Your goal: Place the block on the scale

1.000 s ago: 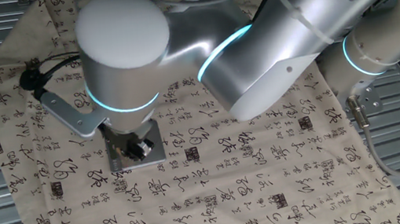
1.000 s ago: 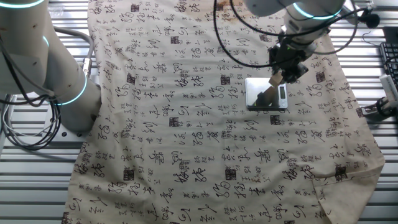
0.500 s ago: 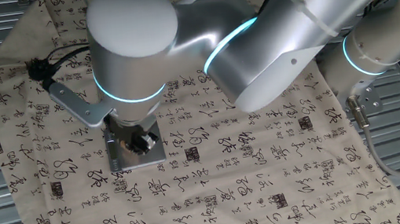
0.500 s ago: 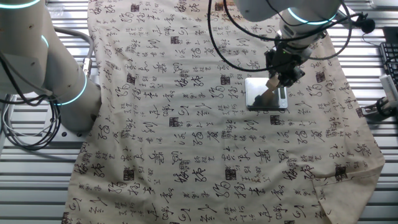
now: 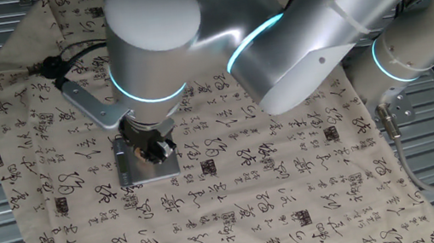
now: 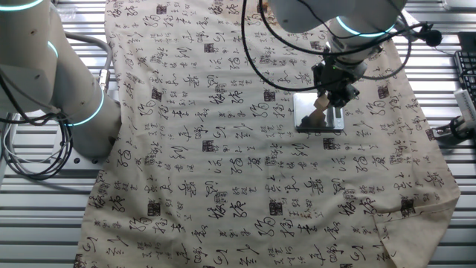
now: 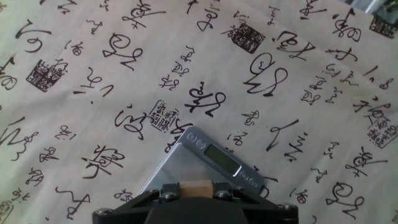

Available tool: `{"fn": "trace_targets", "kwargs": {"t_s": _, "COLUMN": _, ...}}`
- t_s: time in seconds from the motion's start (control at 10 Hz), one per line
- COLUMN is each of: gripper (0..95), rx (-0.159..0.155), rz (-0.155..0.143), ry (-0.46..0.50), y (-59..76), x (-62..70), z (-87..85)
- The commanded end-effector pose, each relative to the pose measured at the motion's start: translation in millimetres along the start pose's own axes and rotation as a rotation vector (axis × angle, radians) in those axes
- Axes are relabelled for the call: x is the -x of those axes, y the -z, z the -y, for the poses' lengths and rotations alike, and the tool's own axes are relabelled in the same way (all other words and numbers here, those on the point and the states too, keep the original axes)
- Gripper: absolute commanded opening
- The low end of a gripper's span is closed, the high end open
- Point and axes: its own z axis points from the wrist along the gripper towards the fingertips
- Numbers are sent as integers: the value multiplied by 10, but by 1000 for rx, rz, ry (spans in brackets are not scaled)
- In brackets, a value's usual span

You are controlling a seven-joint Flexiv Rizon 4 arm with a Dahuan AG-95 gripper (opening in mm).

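Claw (image 7: 196, 190) first: in the hand view its two dark fingers (image 7: 140, 202) are clamped on the block (image 7: 195, 188), a small tan cube pinched between them at the bottom edge of the picture. Only the block's upper face shows; the rest is cut off by the frame and the finger bodies. The block hangs over the near part of the scale (image 7: 205, 163), and whether it touches the plate cannot be told from here.

In the other fixed view the claw (image 6: 327, 100) sits over the scale (image 6: 318, 113), with the block (image 6: 321, 103) a tan speck between the fingers, above about the plate's middle. In one fixed view the claw (image 5: 152, 148) is mostly hidden under the big silver arm (image 5: 189, 48); the scale (image 5: 147, 159) peeks out below it, partly covered, and a tan patch of the block shows between the fingers.

The scale has a lighter strip with a small greyish display window (image 7: 222, 158) and round buttons beside it; any digits are too faint to read.

Outward: a beige cloth (image 7: 93, 74) printed with black calligraphy characters and square seal stamps covers the table. Black cables (image 6: 275, 52) loop above the claw. A second arm's silver base (image 6: 52, 82) with a glowing teal ring stands at the left in the other fixed view.
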Motion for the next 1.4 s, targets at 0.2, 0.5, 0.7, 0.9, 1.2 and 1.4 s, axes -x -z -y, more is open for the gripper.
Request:
{"fn": "trace_targets", "kwargs": {"t_s": 0.2, "gripper": 0, "rx": -2, "rz": 8, "ry": -28, "y": -13, "x": -30, "z": -35}}
{"fn": "trace_targets", "kwargs": {"t_s": 0.5, "gripper": 0, "rx": -3, "rz": 17, "ry": -34, "y": -10, "x": -51, "z": -36}}
{"fn": "trace_targets", "kwargs": {"t_s": 0.7, "gripper": 0, "rx": -6, "rz": 18, "ry": -31, "y": -35, "x": -55, "z": -29}}
{"fn": "trace_targets", "kwargs": {"t_s": 0.9, "gripper": 0, "rx": -9, "rz": 23, "ry": -24, "y": -74, "x": -56, "z": -19}}
{"fn": "trace_targets", "kwargs": {"t_s": 1.2, "gripper": 0, "rx": -12, "rz": 20, "ry": -16, "y": -83, "x": -52, "z": -11}}
{"fn": "trace_targets", "kwargs": {"t_s": 1.4, "gripper": 0, "rx": -10, "rz": 26, "ry": -12, "y": -83, "x": -53, "z": -11}}
